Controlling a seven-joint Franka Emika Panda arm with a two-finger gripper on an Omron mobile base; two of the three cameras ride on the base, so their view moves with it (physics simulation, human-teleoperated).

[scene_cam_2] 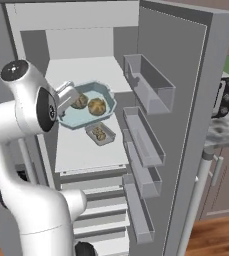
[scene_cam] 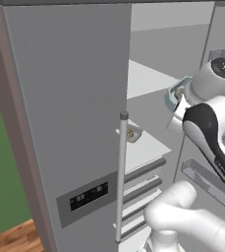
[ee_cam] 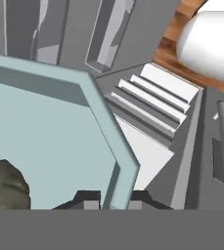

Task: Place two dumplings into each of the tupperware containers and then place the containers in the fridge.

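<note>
My gripper is shut on the near rim of the pale blue-green tupperware container, holding it level in front of the open fridge, higher than the middle shelf. Two dumplings lie in that tub. In the hand view the tub's rim runs between my fingertips, with the dumplings at the left edge. The grey tupperware container sits on the white shelf below, with dumplings in it. The left base view shows the blue tub and the grey tub past the door edge.
The fridge's right door stands open with several grey door bins. The left door is shut, with its vertical bar handle and dark display panel. Drawers lie below the shelf. A counter is at the right.
</note>
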